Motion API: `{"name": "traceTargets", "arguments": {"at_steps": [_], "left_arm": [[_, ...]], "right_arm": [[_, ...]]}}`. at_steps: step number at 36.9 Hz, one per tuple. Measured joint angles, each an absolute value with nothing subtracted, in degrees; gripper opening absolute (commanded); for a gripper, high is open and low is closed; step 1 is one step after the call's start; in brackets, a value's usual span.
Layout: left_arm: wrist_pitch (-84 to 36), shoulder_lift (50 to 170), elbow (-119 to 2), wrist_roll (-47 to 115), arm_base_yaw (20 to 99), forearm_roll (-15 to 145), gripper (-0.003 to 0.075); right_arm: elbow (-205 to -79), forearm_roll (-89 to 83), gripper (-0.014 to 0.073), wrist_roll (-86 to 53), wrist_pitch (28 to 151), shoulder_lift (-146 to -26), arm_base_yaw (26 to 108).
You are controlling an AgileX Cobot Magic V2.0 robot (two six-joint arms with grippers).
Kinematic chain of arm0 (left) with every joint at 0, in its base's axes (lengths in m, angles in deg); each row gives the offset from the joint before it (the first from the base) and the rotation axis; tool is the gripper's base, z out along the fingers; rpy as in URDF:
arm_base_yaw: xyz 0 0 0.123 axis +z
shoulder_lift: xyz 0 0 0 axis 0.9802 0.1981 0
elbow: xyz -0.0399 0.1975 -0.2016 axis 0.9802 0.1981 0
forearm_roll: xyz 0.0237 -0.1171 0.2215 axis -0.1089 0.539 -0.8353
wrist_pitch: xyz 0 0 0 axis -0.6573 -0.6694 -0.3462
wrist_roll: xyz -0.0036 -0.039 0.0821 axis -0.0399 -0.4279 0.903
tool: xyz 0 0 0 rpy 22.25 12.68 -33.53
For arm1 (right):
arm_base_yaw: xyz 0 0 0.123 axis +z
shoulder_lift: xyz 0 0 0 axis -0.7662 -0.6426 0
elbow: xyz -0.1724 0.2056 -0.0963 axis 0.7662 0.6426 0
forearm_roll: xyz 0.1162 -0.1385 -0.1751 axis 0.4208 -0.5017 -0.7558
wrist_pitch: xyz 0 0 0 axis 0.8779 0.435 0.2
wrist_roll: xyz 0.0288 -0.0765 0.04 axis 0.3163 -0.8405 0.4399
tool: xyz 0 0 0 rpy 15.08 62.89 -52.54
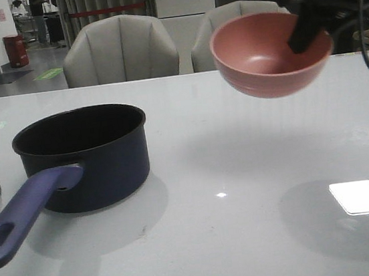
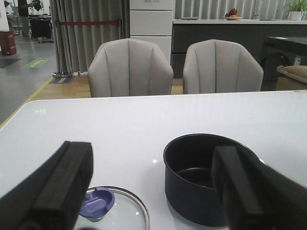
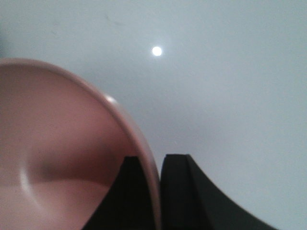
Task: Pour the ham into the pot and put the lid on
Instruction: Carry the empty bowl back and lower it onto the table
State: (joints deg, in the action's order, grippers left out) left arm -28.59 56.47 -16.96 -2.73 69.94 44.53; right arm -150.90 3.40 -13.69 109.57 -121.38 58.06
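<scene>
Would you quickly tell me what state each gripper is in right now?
Left gripper: open, holding nothing, short of the lid and pot.
Right gripper: shut on the pink bowl rim, bowl lifted off the table.

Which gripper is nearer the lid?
Left. The left gripper hovers open short of the lid beside the pot; the right gripper holds the pink bowl aloft, across the table.

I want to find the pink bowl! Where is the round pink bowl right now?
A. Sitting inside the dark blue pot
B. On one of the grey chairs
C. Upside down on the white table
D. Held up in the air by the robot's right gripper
D: the right gripper pinches the rim of the round pink bowl, which hangs above the white table, apart from the dark navy pot.
</scene>
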Motion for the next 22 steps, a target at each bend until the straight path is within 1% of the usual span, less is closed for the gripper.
{"name": "traceTargets", "arguments": {"at_steps": [4, 9, 17, 19, 22], "left_arm": [[-28.6, 56.5, -17.0, -2.7, 69.9, 44.5, 0.0552], [-28.6, 56.5, -17.0, -2.7, 69.9, 44.5, 0.0552], [-28.6, 56.5, -17.0, -2.7, 69.9, 44.5, 0.0552], [-28.6, 56.5, -17.0, -2.7, 69.9, 44.5, 0.0552], [-28.6, 56.5, -17.0, -2.7, 69.9, 44.5, 0.0552]], "right_arm": [[-150.9, -1.2, 0.0136, -6.7, 114.8, -123.0, 55.0], [-150.9, -1.9, 0.0136, -5.3, 117.4, -126.3, 52.7], [-150.9, -2.0, 0.0141, -5.0, 117.9, -129.8, 52.4], [-150.9, -1.8, 0.0155, -5.0, 117.8, -130.7, 52.4], [-150.9, -1.6, 0.0219, -4.9, 117.6, -131.8, 52.4]]}}
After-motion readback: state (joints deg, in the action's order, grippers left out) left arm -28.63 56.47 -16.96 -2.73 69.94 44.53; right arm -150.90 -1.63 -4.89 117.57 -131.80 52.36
